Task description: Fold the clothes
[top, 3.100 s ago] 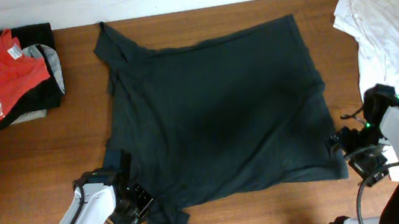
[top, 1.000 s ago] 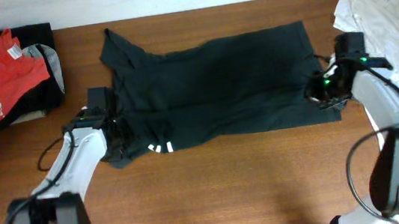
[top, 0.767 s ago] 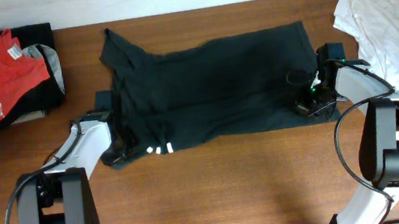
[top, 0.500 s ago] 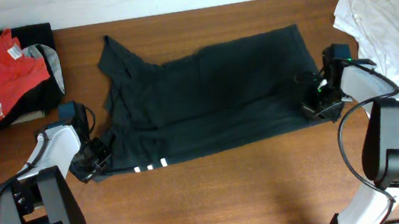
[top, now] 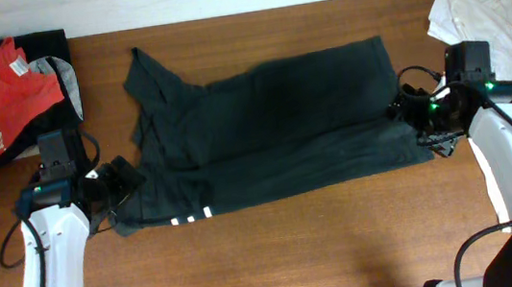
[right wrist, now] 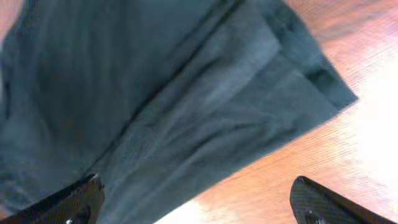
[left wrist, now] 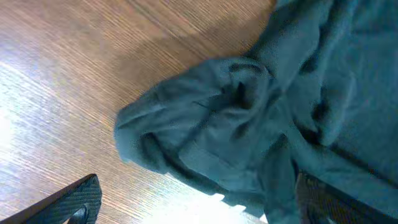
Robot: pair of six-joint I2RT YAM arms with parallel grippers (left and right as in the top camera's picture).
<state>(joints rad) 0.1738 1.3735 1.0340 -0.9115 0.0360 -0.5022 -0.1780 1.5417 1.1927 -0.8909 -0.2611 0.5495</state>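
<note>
The fingers of our left gripper are spread wide, holding nothing, above a bunched corner of the dark T-shirt. Our right gripper is likewise released over the opposite edge. The shirt lies folded on the wooden table, between our arms.

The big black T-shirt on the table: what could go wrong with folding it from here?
1. The dark charcoal T-shirt is bunched into a lump at its left end, beside the open left gripper; folding over it would probably leave a bump.
2. One sleeve sticks out at the far left corner, so edges may not line up.
3. The plain white shirt lies close to the right gripper and might get snagged.
</note>
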